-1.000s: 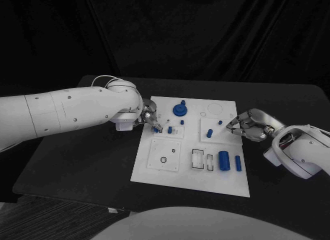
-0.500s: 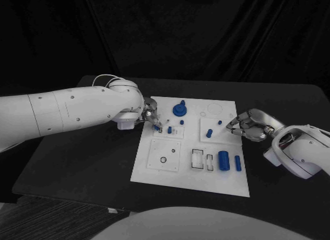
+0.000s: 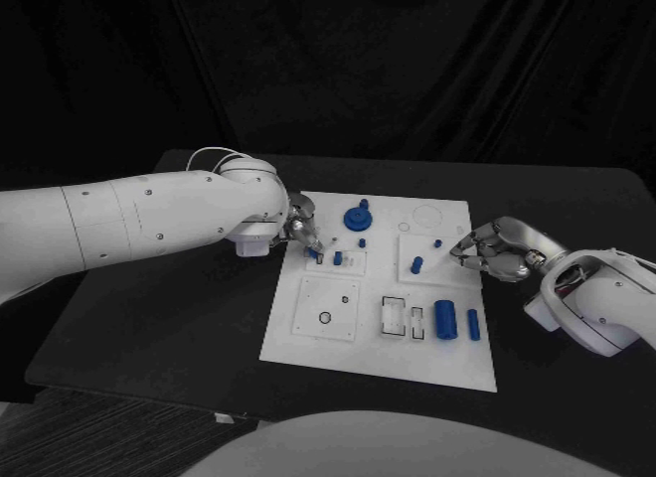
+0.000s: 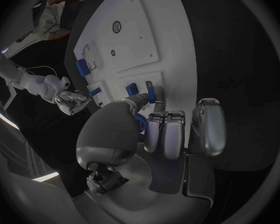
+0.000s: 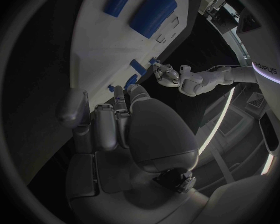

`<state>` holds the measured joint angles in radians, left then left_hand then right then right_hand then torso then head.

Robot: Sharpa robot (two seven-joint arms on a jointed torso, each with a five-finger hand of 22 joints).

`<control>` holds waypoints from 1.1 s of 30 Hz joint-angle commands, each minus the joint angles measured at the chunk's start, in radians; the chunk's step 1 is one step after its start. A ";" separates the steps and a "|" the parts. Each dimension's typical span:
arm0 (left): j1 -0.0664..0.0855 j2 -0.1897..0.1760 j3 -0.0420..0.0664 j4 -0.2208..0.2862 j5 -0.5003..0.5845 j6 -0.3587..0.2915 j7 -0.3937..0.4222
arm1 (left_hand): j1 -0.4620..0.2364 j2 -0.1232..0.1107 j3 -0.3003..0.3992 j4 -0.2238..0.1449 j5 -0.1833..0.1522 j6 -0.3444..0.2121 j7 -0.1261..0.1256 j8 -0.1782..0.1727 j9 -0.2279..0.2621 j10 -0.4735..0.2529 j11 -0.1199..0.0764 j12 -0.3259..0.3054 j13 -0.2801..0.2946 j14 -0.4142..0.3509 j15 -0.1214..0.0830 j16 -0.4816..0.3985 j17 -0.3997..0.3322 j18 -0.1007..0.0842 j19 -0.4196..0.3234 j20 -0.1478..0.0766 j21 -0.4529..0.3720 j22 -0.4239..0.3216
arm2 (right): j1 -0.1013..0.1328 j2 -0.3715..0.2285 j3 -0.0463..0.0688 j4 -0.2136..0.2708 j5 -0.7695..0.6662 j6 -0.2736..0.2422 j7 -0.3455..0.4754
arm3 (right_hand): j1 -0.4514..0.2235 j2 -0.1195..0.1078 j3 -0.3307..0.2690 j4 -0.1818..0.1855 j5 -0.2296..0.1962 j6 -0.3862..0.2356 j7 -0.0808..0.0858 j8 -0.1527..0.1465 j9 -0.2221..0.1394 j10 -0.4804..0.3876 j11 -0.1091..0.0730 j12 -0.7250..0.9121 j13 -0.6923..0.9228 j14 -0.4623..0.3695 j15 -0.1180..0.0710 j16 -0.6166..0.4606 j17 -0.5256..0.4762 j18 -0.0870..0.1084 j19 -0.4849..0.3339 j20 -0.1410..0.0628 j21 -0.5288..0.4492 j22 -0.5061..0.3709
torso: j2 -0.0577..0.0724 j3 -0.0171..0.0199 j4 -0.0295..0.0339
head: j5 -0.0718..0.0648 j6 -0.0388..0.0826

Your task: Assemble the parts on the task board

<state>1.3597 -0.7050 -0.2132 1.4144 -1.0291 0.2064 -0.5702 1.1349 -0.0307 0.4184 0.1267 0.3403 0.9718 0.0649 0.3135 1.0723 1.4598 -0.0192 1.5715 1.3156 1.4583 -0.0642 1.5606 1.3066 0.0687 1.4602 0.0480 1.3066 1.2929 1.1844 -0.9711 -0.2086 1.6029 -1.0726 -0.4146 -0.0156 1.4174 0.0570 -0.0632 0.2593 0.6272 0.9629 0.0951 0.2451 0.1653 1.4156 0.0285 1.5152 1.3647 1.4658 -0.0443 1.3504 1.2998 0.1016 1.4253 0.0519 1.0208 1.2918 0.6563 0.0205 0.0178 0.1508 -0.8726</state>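
- At centre-left of the head view, over the task board's (image 3: 311, 333) left edge: left robot hand (image 3: 298, 232) clamped on a small blue peg (image 4: 151, 94), tip down at the small socket block (image 3: 350, 260)
- Judged mid-insertion: seating that peg beside the blue peg (image 3: 337, 258) already standing there
- Next move likely calls for a straight downward push, peg kept upright, then release
- At centre-right, just off the board's right edge: right robot hand (image 3: 497, 248) curled together, holding nothing visible
- Lower right of the board: large blue cylinder (image 3: 444, 319) lying loose, not yet placed
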 commanded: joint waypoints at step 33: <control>-0.017 0.016 0.001 -0.011 0.000 0.011 0.004 | -0.017 -0.021 0.064 -0.004 -0.037 -0.012 -0.019 -0.012 0.036 0.111 0.000 -0.001 0.255 0.113 -0.004 0.010 0.264 -0.011 -0.002 -0.004 -0.009 0.202 | -0.005 -0.003 0.001 0.004 -0.005 -0.001 -0.015 | 0.039 0.021 0.034 0.002 0.013 -0.008 -0.001 0.019 0.016 0.068 -0.015 -0.033 0.102 0.048 -0.011 -0.014 0.056 0.002 -0.008 0.000 -0.026 0.137 | 0.000 0.0006 0.0010 | -0.003 0.000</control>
<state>1.3485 -0.6903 -0.2113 1.4048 -1.0304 0.2088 -0.5706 1.1253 -0.0394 0.4185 0.1270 0.3002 0.9723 0.0643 0.3138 1.0878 1.4598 -0.0192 1.5715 1.3156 1.4583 -0.0642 1.5606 1.3066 0.0687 1.4602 0.0481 1.3065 1.2929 1.1826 -0.9724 -0.2087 1.6041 -1.0725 -0.4146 -0.0170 1.4174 0.0570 -0.0632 0.2593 0.6272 0.9627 0.0952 0.2451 0.1654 1.4156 0.0286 1.5152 1.3647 1.4658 -0.0443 1.3504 1.2998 0.1016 1.4253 0.0518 1.0125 1.2918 0.6564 0.0205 0.0181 0.1484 -0.8726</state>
